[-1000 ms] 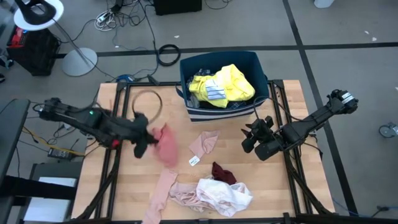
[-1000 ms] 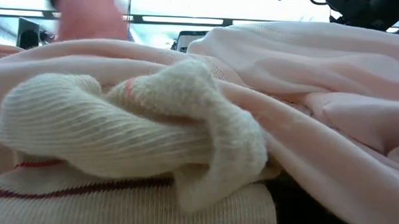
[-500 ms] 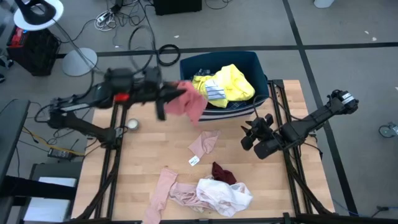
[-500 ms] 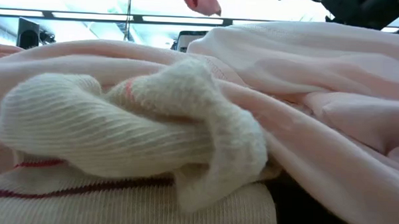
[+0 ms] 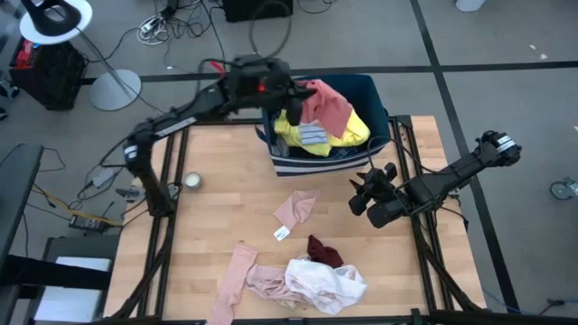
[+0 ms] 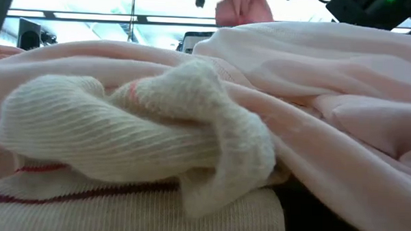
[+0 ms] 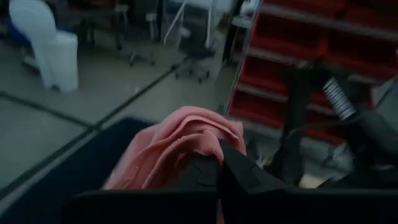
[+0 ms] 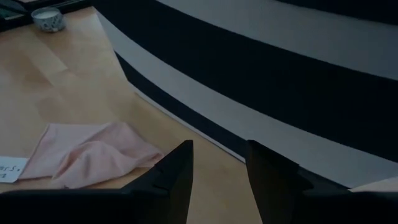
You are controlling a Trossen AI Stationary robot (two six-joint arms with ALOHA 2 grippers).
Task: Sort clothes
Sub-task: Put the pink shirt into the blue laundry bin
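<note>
High view: left gripper (image 5: 293, 93) clamped on salmon garment (image 5: 327, 106) above bin (image 5: 379, 117). Risk: cloth drapes rim, slides out on release. Right gripper (image 5: 366, 200) parted, idle.

Bin (image 5: 379, 104) behind table (image 5: 208, 217) centre (garment (image 5: 327, 108) above it); clothes pile (image 5: 307, 280) at front.

Two dark, slim, jointed arms; left gripper (image 5: 291, 97) body shows a small red light, right gripper (image 8: 217, 163) ends in black tapered fingers.
</note>
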